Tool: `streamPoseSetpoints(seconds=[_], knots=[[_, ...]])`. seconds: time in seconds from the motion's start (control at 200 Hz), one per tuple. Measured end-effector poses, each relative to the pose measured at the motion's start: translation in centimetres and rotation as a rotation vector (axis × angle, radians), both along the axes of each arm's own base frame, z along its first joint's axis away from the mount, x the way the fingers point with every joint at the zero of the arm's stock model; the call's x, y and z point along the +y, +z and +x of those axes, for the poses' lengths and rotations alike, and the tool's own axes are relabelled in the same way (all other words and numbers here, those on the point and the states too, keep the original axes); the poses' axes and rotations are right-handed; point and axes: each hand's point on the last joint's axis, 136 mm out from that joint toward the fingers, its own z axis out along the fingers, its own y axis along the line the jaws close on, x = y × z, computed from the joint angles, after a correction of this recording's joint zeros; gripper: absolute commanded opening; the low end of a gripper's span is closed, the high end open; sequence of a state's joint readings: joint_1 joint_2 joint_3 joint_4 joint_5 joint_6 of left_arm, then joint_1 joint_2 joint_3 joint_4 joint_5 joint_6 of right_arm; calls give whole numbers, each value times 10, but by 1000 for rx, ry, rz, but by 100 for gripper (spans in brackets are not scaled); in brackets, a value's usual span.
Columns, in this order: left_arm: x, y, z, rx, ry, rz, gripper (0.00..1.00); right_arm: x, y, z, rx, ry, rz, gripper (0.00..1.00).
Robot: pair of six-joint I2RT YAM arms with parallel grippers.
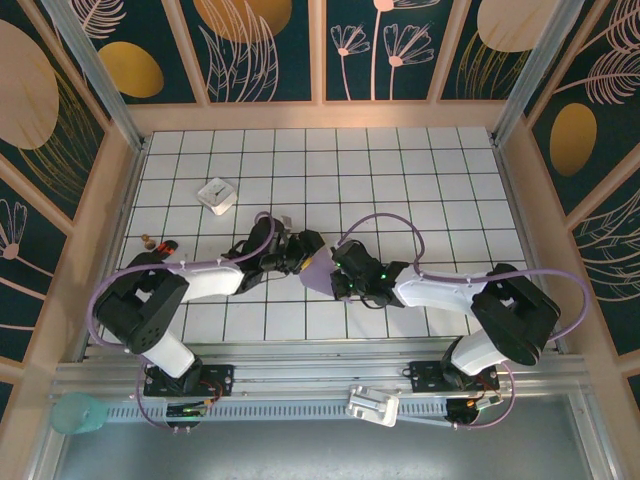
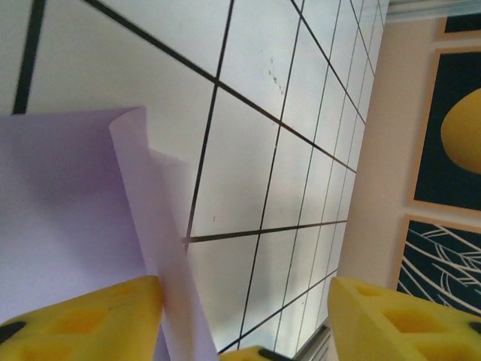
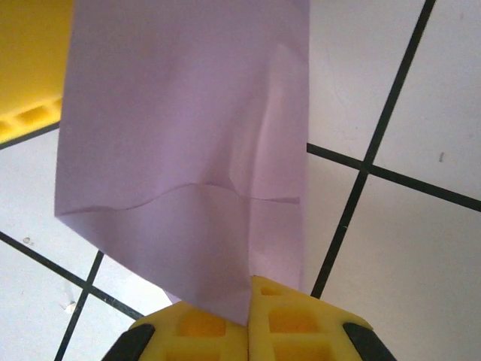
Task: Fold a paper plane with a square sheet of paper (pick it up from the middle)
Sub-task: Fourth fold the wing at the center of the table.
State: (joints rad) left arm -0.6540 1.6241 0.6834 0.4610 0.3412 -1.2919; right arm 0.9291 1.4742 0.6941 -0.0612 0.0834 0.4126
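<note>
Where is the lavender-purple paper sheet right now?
Top view: the lavender-purple paper sheet is at centre, between the grippers, pinched by the right gripper, the open left gripper beside it.

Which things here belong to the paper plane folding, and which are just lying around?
For the job: purple paper, right gripper pinching it, left gripper open beside it.
Lying about: white block, teal cup, small bits on the left.

Bright, even light from above falls on the white table (image 1: 400, 170). Right of the paper (image 2: 68, 210) lies a soft grey shadow; below the paper, the yellow fingers (image 2: 83, 323) are out of focus.
</note>
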Motion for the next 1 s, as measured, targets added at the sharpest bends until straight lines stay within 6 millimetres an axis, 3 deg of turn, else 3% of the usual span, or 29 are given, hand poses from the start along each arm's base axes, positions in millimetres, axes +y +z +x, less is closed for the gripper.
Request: streamPoseSetpoints(seconds=[0.21,0.716,1.001], knots=[[1,-8,-1,15,-40,49,51,1,1,0,-7,14,-1,7],[26,-31,-1,52,-65,142,17,0,-1,-1,-8,19,-9,6],[24,-21,11,24,-94,161,4,-2,-2,0,-38,43,-40,6]])
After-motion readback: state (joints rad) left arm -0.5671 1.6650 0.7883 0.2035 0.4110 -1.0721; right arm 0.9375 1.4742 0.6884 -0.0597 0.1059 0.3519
